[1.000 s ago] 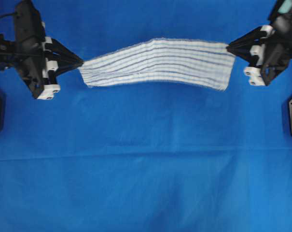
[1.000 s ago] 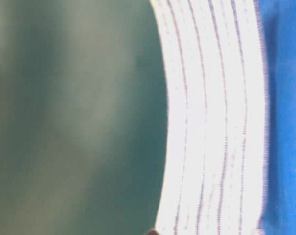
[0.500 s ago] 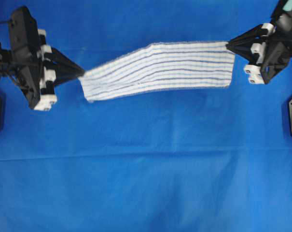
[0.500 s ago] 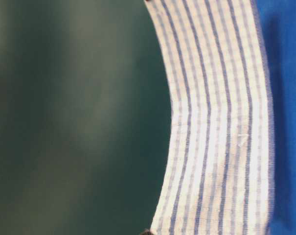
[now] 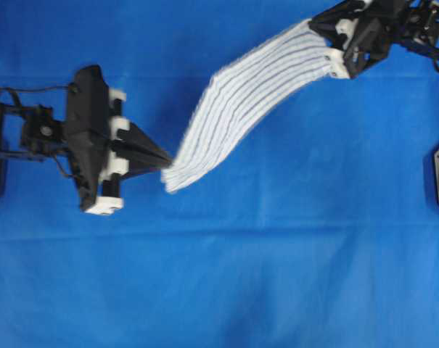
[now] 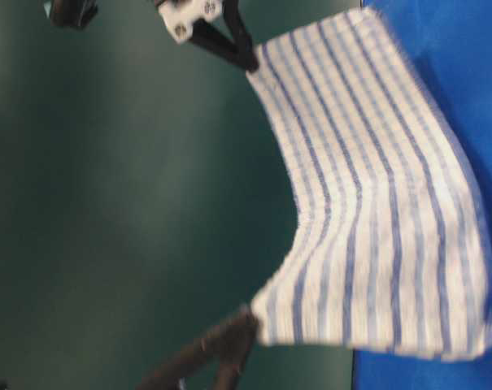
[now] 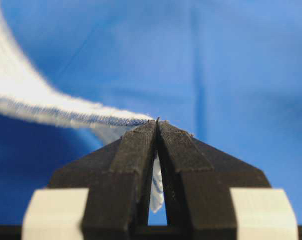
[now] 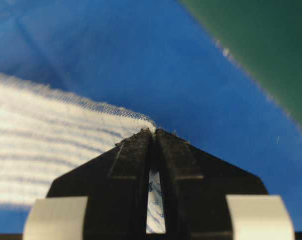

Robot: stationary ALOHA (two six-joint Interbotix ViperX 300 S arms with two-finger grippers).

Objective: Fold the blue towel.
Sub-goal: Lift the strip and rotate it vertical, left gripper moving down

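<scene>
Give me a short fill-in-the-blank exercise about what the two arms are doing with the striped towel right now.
1. The towel is pinched at its ends by ____ grippers.
2. In the overhead view, the right gripper sits ____ up the picture than the left gripper.
3. The stripes on the towel are ____.
4. The sheet covering the table is plain ____.

Missing words: two (both); higher (farther); blue; blue

Striped blue towel [image 5: 241,109], stretched diagonally, airborne
</scene>
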